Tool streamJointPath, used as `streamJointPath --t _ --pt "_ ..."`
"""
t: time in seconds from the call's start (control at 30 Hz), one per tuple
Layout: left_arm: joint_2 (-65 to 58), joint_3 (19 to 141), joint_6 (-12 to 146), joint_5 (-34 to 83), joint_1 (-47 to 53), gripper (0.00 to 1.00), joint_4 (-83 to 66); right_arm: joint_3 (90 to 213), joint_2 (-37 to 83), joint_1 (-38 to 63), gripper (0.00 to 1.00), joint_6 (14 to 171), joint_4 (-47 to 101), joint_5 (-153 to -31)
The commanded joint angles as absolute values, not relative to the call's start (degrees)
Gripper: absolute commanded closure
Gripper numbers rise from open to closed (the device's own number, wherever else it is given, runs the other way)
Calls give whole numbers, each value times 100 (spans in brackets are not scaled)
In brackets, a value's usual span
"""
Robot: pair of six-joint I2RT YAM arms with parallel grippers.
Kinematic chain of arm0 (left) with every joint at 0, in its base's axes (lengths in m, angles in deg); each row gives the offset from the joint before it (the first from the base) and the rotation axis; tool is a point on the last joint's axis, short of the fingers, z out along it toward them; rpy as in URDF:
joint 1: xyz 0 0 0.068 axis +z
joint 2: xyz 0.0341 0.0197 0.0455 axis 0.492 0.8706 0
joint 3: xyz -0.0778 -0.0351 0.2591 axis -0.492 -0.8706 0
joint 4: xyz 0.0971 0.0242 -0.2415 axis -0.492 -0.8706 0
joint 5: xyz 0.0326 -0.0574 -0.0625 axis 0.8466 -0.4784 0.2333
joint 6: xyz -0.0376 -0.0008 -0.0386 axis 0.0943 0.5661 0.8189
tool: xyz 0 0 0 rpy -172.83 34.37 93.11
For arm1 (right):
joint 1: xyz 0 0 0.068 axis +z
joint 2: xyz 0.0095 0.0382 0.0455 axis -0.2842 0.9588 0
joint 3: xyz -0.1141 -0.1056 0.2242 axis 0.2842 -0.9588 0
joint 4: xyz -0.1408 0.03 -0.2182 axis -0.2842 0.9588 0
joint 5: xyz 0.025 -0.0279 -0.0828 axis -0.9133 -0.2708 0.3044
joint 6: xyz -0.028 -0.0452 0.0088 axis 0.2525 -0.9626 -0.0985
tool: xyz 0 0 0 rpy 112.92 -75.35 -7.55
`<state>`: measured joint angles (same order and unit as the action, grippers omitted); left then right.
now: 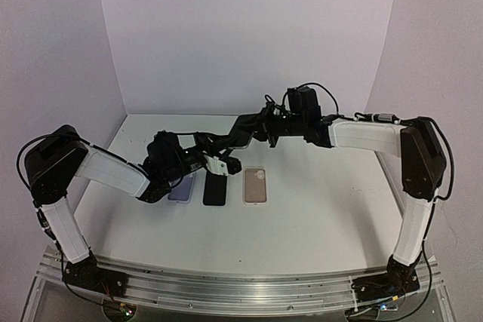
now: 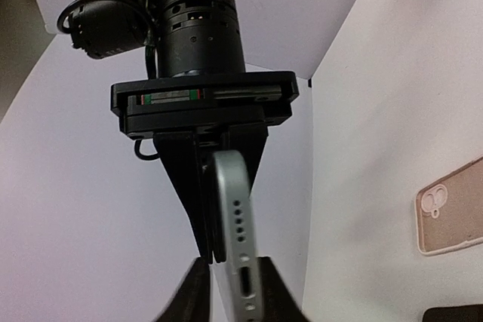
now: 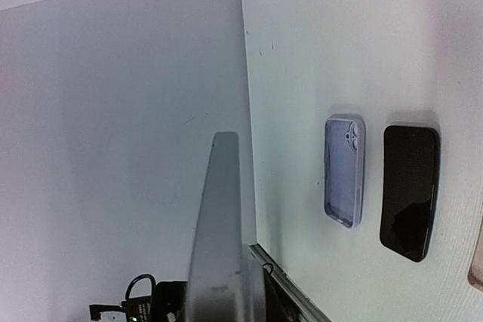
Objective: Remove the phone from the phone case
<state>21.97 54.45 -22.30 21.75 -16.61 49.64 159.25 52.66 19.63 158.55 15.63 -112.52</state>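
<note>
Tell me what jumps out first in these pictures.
A silver phone hangs in mid-air, edge-on in the left wrist view, with the left gripper opening around its near end and the right gripper clamped on its far end. Below, on the white table, lie in a row a lilac phone case, a black phone and a beige phone case.

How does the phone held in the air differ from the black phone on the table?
The silver phone is airborne, edge-on, held by the right gripper; the black phone lies flat on the table, untouched. The silver phone's rim is pale metal; the black phone is dark and glossy. Neither appears to be in a case.
</note>
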Motion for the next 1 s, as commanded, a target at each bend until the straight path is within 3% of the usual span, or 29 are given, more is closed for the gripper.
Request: streamJointPath --t 0.0,0.03,0.1,0.2,0.37,0.97 --pt "1955 5461 -2147 1914 -1676 53 4553 15588 4966 1721 100 14871 1757 -11443" --pt "1898 5431 -2044 1904 -1676 39 4356 15513 4939 1583 100 14715 1803 -11552" --pt "1799 5421 -1736 1963 -1676 26 3869 15450 4904 1321 100 14081 2168 -11792" --pt "1612 5443 -1160 2114 -1676 19 3098 15632 4868 903 100 12707 3615 -11986" --pt "1256 5550 84 2307 -1676 19 1722 15574 4934 314 100 11025 5049 -12808" --pt "1217 5563 626 2657 -1672 19 1326 15607 6199 114 100 11296 4878 -12754"
